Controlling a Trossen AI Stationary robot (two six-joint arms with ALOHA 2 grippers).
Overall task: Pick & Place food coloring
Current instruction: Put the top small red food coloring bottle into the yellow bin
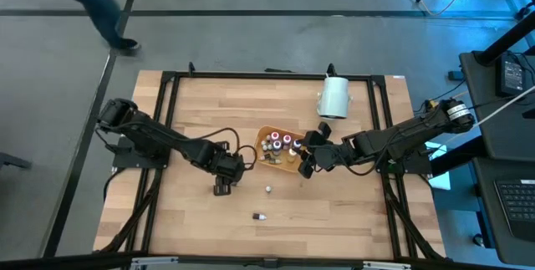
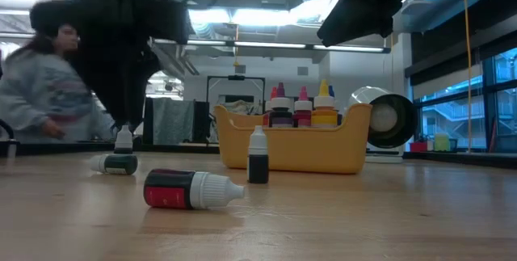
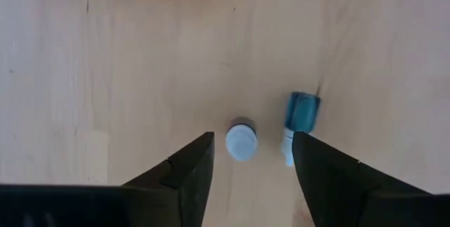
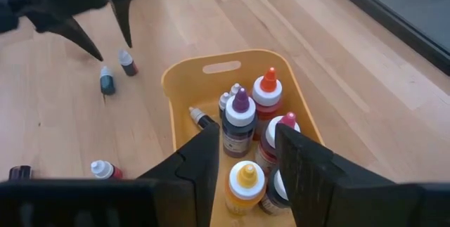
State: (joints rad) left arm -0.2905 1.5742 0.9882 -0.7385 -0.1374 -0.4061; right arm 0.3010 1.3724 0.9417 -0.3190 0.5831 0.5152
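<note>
My left gripper [image 3: 252, 137] [image 1: 222, 186] is open and points down at the table left of the orange tray [image 1: 269, 163]. Its fingers are still above an upright white-capped food coloring bottle [image 3: 241, 142] without touching it. A blue bottle [image 3: 303, 112] lies on its side just beyond one finger. My right gripper [image 4: 247, 128] [image 1: 304, 168] is open and hovers above the tray's right end, over several upright bottles [image 4: 240, 121] standing in the tray [image 4: 184, 72]. On the table stand a small dark bottle [image 2: 258, 157] and lies a red-labelled one [image 2: 190, 190].
A large white cylinder [image 1: 334, 96] lies on its side behind the tray, toward the far edge. Loose bottles [image 1: 268, 189] [image 1: 259, 216] sit on the table nearer the front edge. A person [image 2: 40, 83] moves beyond the table's far left.
</note>
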